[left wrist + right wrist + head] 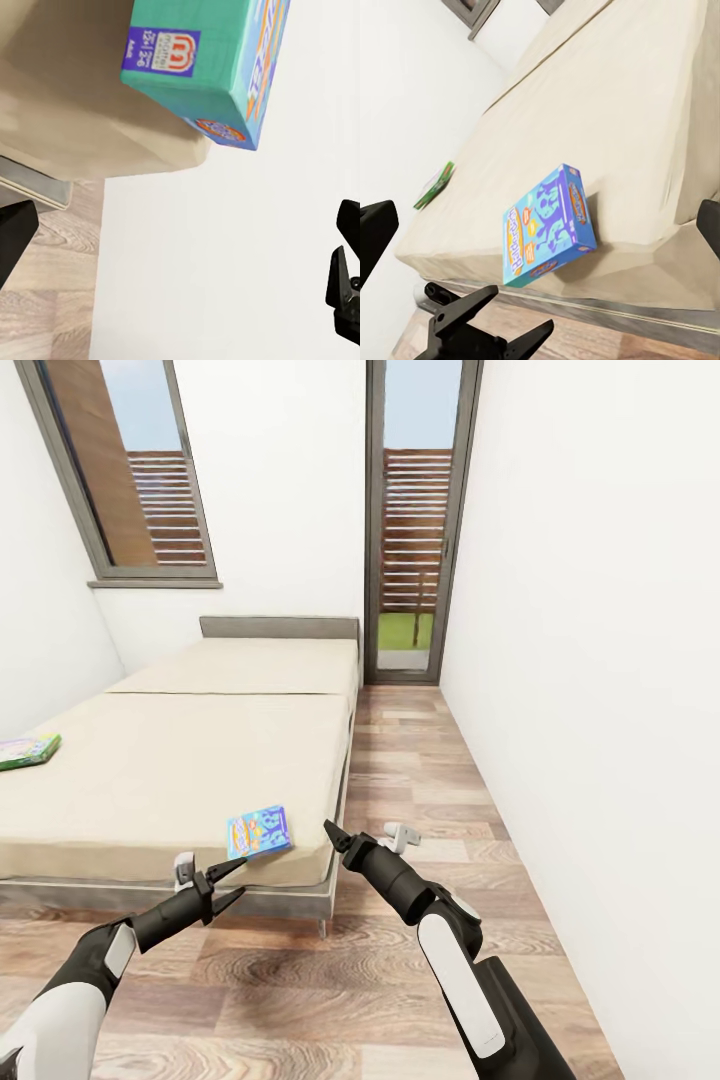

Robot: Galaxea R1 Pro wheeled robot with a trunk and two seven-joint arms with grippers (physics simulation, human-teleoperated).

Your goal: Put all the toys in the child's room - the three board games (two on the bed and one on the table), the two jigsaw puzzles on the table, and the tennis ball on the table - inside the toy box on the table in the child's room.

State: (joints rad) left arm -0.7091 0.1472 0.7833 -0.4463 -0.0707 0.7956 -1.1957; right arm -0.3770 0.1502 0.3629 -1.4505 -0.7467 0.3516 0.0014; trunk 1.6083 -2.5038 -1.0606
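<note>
Nearest the camera in the head view, both arms reach forward over the wood floor (420, 780) toward the foot of the bed (180, 760). The left pincer (228, 885) hangs just short of the bed's near edge with its two dark fingers spread apart, released and holding nothing. The right pincer (334, 834) hovers beside the bed's near right corner; whether it is released or clenched cannot be told from the head view, though in the right wrist view its dark fingertips (375, 232) sit far apart at either side with nothing between them, so it reads as released.

Just beyond the pincers, a blue board game box (259, 832) lies flat on the mattress close to the near edge, between the two pincers and touching neither. The right wrist view shows this blue box (547, 225) resting near the mattress edge, and the left pincer (487, 330) below the bed frame.

Farther off, a green board game box (28, 750) lies at the left edge of the mattress, well apart from the blue one.

At the far end stand a grey headboard (278, 627), a window (140, 470) on the left, and a tall glass door (415, 520) with wooden slats outside.
</note>
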